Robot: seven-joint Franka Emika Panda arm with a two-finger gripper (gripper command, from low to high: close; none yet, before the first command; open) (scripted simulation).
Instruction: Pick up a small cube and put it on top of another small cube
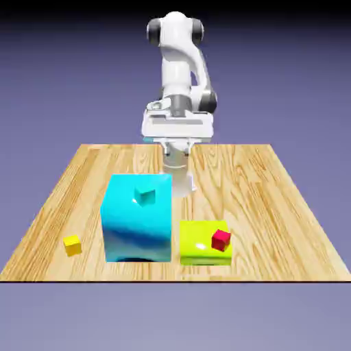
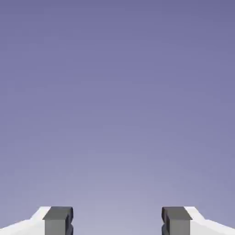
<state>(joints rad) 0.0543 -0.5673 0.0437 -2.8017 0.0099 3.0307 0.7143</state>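
Claw spread and empty, yellow cube waiting out on the tabletop.
In the exterior view I hold my claw [image 1: 177, 147] high near the far side of the tabletop [image 1: 274, 206], well apart from every block, probably to have a free path before I descend. The yellow cube [image 1: 73, 245] sits alone toward the exterior view's left, beside the large cyan block [image 1: 137, 230], so I judge its sides easy to grip. The teal cube [image 1: 144, 195] seems to rest on that block, which makes my target a raised one: I'd need to lift high, then lower gently. The red cube [image 1: 221, 240], on the yellow-green block [image 1: 195, 252], isn't mine to move. In the hand view my fingertips stand wide apart with only plain backdrop [image 2: 117, 101] beyond; I should tilt down to aim.
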